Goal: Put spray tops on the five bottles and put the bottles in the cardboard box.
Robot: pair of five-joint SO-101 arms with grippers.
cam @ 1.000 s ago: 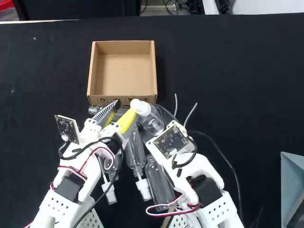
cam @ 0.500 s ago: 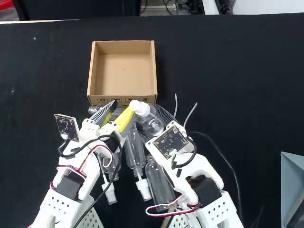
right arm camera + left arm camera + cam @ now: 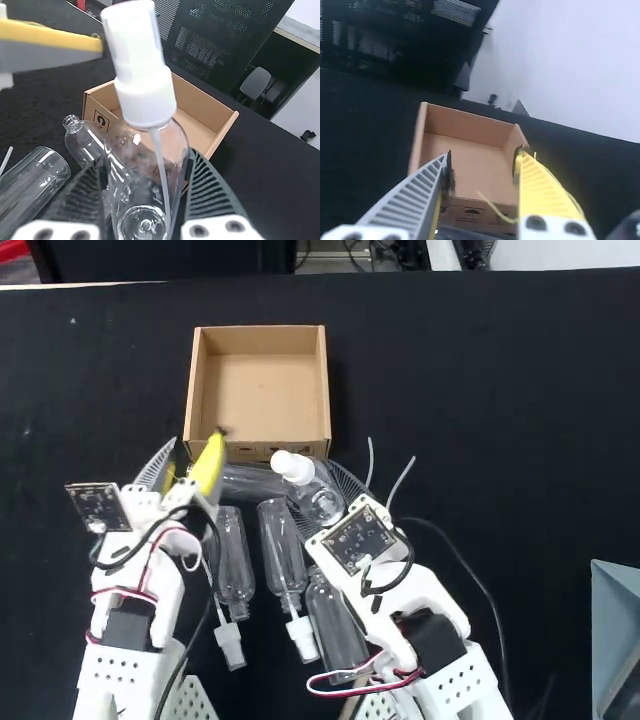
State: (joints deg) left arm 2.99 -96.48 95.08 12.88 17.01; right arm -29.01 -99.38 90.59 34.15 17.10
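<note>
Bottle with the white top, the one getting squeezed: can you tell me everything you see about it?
The bottle is clear, see-through plastic with round sides, and it looks empty. A white spray top sits on its neck, and a thin white tube runs down inside from it. The right pincer grips the body, one finger on each side. The top end points toward the cardboard box, just short of its near wall.
</note>
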